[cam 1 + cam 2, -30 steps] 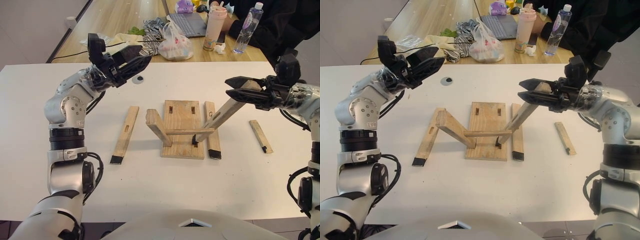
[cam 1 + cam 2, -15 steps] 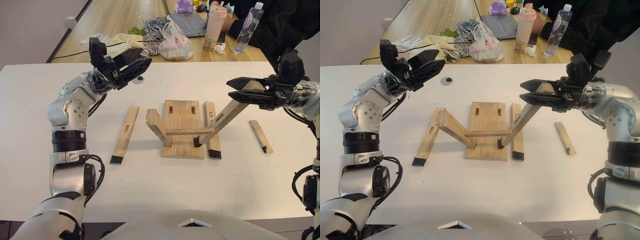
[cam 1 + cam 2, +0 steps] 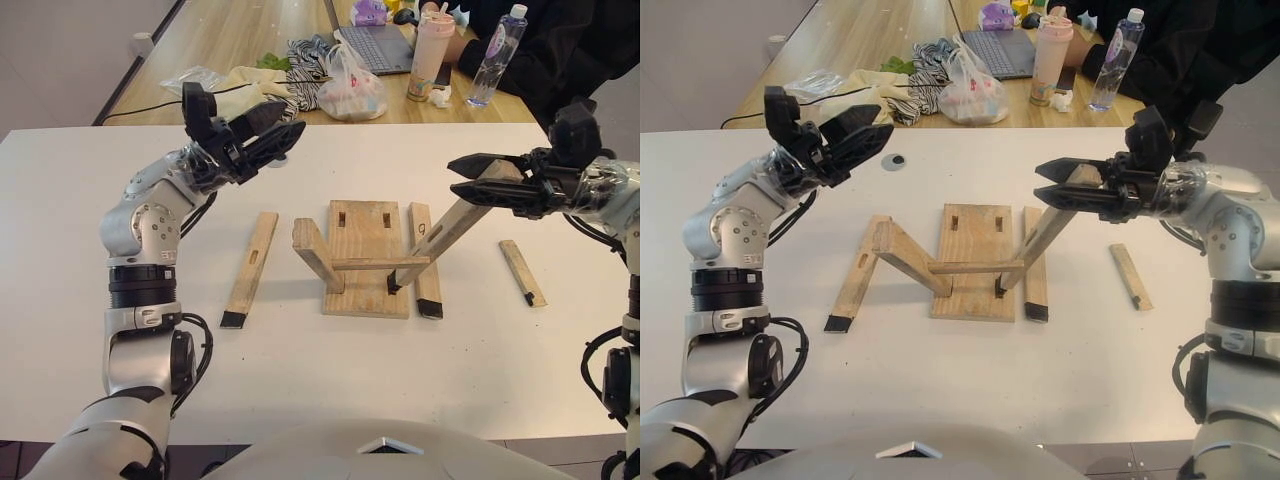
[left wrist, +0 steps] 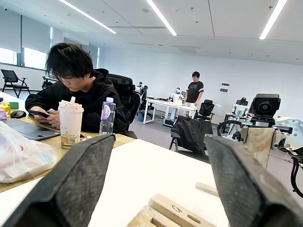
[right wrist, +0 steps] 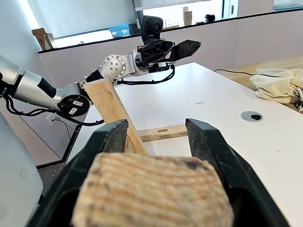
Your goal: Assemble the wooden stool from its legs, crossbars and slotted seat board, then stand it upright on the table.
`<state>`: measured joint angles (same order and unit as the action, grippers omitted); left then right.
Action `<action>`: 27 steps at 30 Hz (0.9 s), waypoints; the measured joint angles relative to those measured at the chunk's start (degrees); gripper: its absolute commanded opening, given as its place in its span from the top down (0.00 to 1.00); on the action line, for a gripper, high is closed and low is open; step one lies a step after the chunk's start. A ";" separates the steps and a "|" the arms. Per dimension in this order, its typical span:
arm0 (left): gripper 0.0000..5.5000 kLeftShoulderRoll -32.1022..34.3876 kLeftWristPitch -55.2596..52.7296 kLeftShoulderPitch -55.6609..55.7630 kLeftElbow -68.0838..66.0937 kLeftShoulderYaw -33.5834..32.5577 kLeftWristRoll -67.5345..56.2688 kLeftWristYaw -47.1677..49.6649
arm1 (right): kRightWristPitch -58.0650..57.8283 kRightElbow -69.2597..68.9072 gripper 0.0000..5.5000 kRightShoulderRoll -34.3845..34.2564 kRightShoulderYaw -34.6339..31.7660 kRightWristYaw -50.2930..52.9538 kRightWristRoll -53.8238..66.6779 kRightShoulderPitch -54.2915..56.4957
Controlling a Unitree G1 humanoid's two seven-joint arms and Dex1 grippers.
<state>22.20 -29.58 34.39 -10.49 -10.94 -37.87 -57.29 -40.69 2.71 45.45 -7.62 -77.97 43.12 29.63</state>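
White table (image 3: 300, 380) bearing the pale rectangular wooden seat board with two slots (image 3: 365, 235), lying flat at its centre; positions below are given from this board. Long wooden leg (image 3: 440, 240), tilted, foot on the board near its right edge, top end clamped in the right gripper (image 3: 455, 172). The right wrist view shows its end grain between the fingers. Second tilted leg (image 3: 316, 255) rises at the board's left edge, and a thin crossbar (image 3: 380, 264) joins the two above the board. Flat loose leg (image 3: 252, 265) lies to the left, another flat leg (image 3: 430, 295) just right, a short wooden bar (image 3: 522, 271) farther right. Left gripper (image 3: 295, 115) hovers beyond the far-left corner. The left wrist view shows its jaws spread with nothing between them.
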 measured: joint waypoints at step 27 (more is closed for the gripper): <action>0.37 2.04 -0.94 -1.58 5.20 3.41 0.44 -0.98 | 6.29 -11.85 0.63 2.86 1.84 -0.44 -2.48 -6.81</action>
<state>24.23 -30.52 32.81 -5.30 -7.53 -37.43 -58.27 -34.40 -9.14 48.31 -5.78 -78.41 40.64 22.82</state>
